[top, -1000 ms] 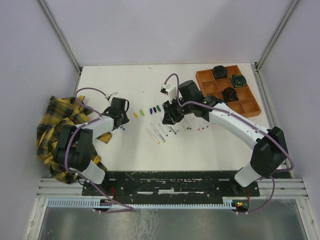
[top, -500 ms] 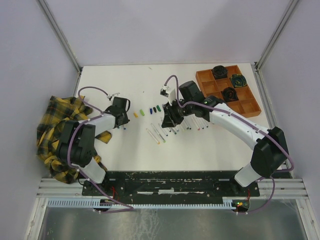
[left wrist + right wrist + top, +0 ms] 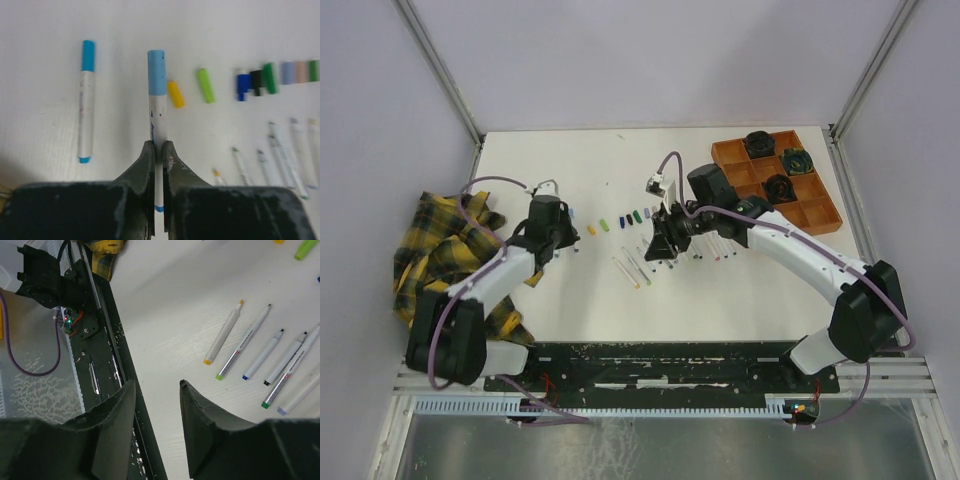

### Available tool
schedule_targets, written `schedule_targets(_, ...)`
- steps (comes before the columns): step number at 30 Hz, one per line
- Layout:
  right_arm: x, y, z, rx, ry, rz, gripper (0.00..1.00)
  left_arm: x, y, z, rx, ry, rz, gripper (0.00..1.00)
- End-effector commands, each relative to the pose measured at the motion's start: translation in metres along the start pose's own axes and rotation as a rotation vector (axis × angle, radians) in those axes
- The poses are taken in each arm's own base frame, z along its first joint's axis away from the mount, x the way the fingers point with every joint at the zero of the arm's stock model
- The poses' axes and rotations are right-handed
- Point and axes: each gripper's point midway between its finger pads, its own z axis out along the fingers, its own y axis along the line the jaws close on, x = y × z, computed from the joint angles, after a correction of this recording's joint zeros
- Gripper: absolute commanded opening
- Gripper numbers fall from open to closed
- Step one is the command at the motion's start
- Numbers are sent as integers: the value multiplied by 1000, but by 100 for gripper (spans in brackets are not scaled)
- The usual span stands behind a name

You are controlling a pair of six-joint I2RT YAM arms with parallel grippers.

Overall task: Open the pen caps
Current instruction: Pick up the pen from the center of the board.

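**Top external view.** Left gripper low over the table, shut; what it holds is too small to tell here. Right gripper poised over the uncapped pens, well apart from the left one. Loose caps in a short row between the two grippers. Orange tray far beyond the right gripper and plaid cloth behind the left arm, neither involved.

**Left wrist view.** Jaws clamped on the pen barrel near its middle. Light-blue cap straight ahead of the fingertips, seated on the barrel and fully exposed. Yellow cap on the table well below that cap, only appearing beside it. Second pen with its own blue cap parallel on the opposite side.

**Right wrist view.** Fingers standing apart, nothing between them. Uncapped pens ahead and off to one side. The held pen not in view.

**Assessment.** Step in hand judged to be pulling the light-blue cap.

- Recommended: keep the pen clear of the yellow cap.
- Bring the right gripper in along the barrel's line and close on the cap alone.
- Draw straight off along that line, without sideways pull.
- Risk noted: with the grip near the middle, the barrel may pivot or slide, so keep the left clamp firm.
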Motion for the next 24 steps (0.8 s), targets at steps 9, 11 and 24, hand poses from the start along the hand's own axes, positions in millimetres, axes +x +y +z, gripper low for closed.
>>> schedule_targets(9, -48, 57, -37, -308, -490, -147, 75, -50, -132, -200, 1016, -549, -307, 3)
schedule_targets(11, -52, 65, -44, -337, -549, -181, 78, -48, -138, -223, 1079, -609, -319, 3)
schedule_targets(24, -53, 83, -37, -395, -561, -138, 76, -34, -181, -274, 1257, -709, -267, 3)
